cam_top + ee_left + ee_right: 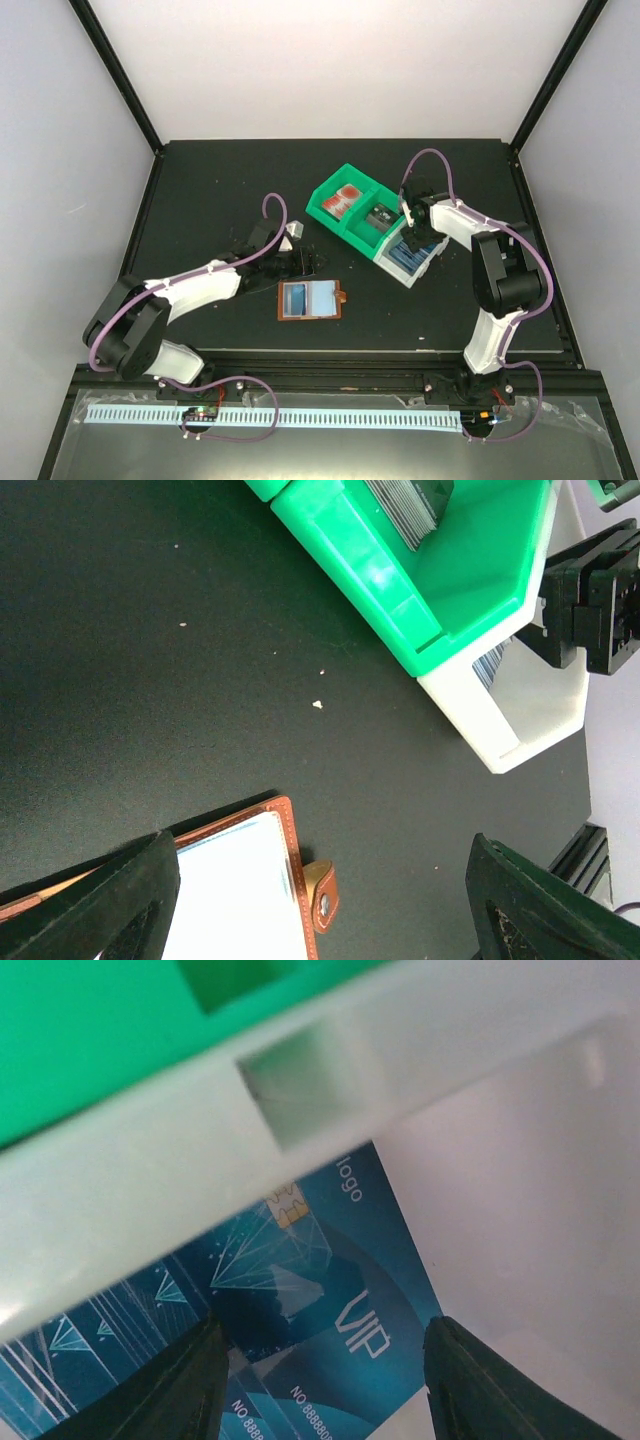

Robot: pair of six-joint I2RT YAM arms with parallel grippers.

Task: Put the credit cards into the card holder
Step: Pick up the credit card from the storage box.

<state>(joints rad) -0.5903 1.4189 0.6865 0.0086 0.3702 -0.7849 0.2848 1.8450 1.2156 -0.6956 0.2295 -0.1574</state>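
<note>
The reddish-brown card holder [341,298] lies open on the black table, with a blue card [294,298] in its left half. In the left wrist view its stitched edge and snap tab [322,895] show. My left gripper [308,263] is open and empty, just beyond the holder's far edge; in its wrist view [320,915] the jaws stand wide apart. My right gripper [412,242] is open, down in the pale bin [408,275]. Its jaws [320,1380] straddle a stack of blue cards [330,1290] without gripping them. Red cards [343,200] and dark cards [378,218] lie in the green bin [330,214].
The green two-compartment bin [400,590] and the pale bin [530,710] sit side by side at the table's middle right. The pale bin's wall [200,1140] stands close over my right gripper. Black frame posts line the table's edges.
</note>
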